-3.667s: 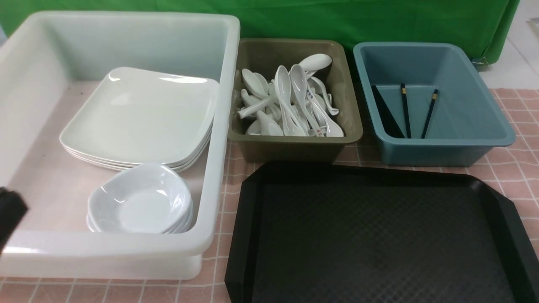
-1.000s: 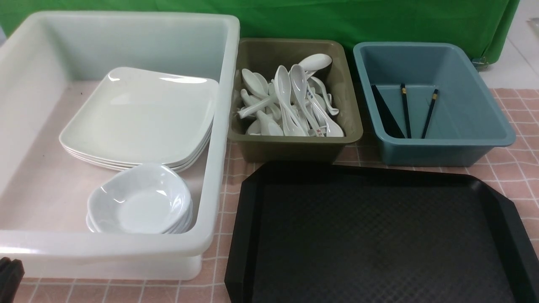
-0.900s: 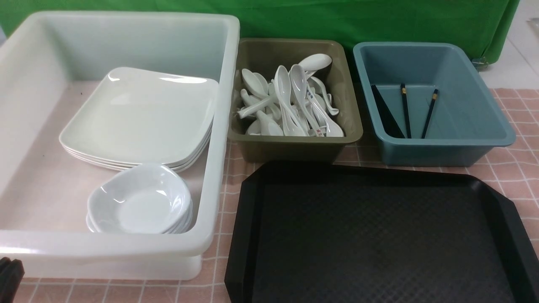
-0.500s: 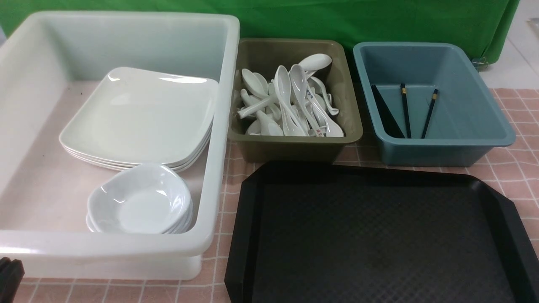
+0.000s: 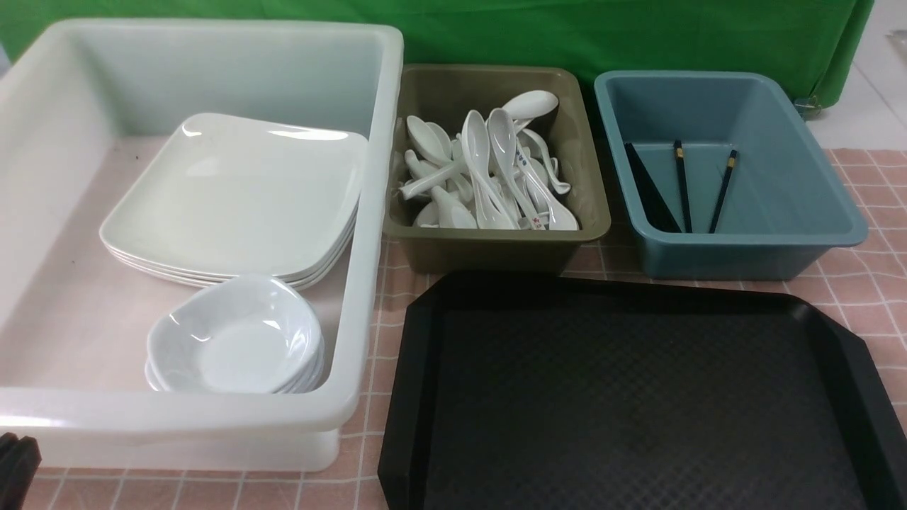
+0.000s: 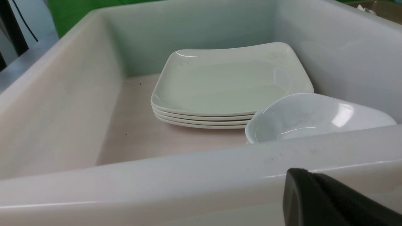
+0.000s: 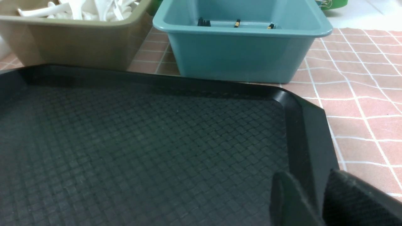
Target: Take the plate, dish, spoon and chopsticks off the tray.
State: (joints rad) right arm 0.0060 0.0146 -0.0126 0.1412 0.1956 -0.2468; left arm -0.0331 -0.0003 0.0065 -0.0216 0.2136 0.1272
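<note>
Front view shows the tray (image 5: 638,397) with nothing on it, so I'd call the clearing pretty much done. The plate (image 5: 234,198) sits on top of the stack in the big white tub (image 5: 354,234), with the small dishes (image 5: 237,340) stacked just in front of it. Spoons (image 5: 489,170) are heaped in the olive bin (image 5: 496,241), and the chopsticks (image 5: 698,188) lie in the blue bin (image 5: 737,241).

If anything's left of the step, it's just parking the arms: keep them low and out, and don't clip the tub's near wall or the tray rim on the way.

The left gripper (image 6: 317,191) sits outside the tub, just below its near wall, with the dishes right on the other side of that wall and the plate stack further in. Its fingers look pressed together with nothing between them, though only a corner is in frame, so I'm going partly on feel there.

The right gripper (image 7: 317,194) hangs over the tray's right-hand rim, fingers (image 7: 289,201) a little apart, gripping nothing. The chopsticks are well off from it, over in the blue bin beyond the tray's far edge.
</note>
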